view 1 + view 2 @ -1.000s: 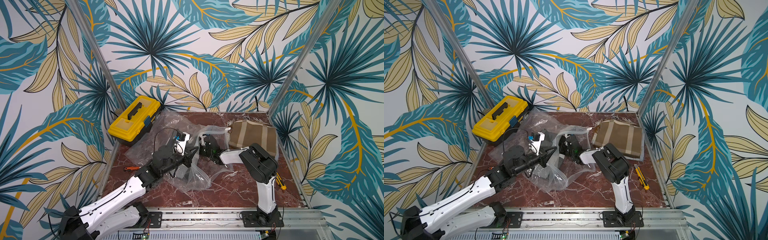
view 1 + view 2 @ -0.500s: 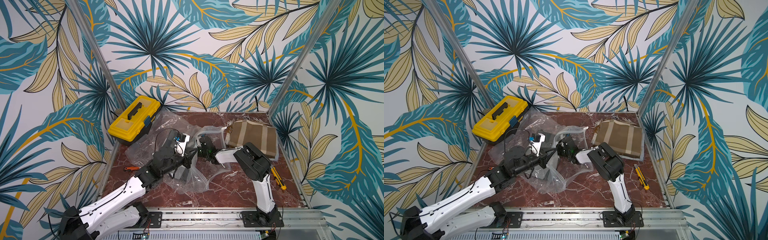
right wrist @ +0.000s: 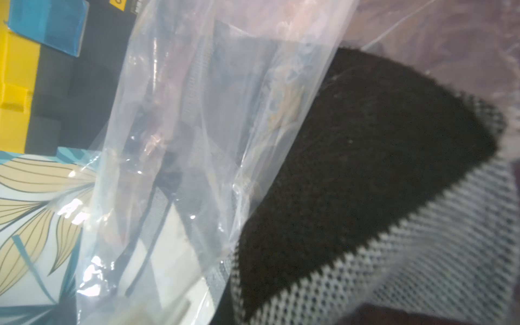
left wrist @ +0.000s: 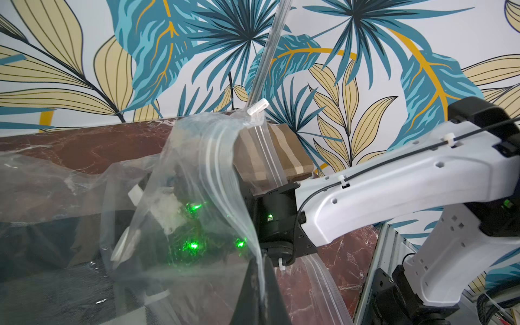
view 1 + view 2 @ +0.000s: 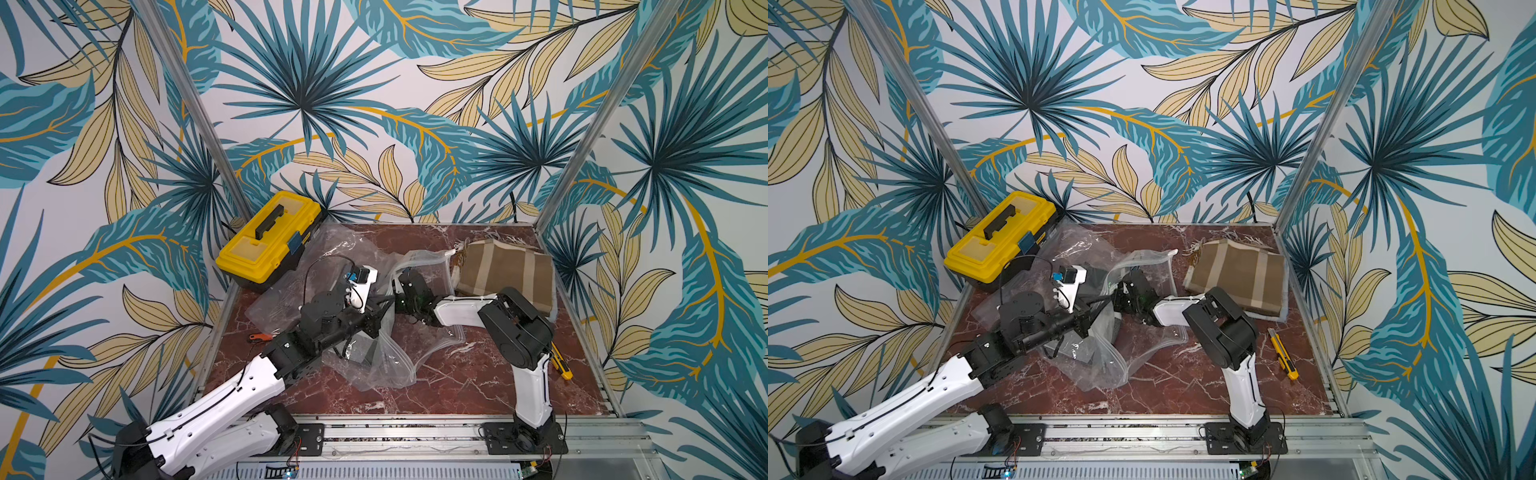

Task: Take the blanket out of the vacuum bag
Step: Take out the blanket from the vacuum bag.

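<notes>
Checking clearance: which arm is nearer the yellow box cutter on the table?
Right. The right arm has its elbow close beside the box cutter; the left arm is across the table, at the vacuum bag.

No word, number or brand can be read here. The one printed label stands on the yellow toolbox (image 5: 266, 245) at the far left. It is a small yellow label (image 5: 308, 238) with dark marks, on the black front of the box just right of the blue latch (image 5: 294, 245). In both top views the marks are too small to make out. In the right wrist view only a cut-off corner of the label (image 3: 116, 4) shows, with part of one dark character that cannot be told. The clear vacuum bag (image 5: 386, 365) shows no lettering that can be read.
</notes>
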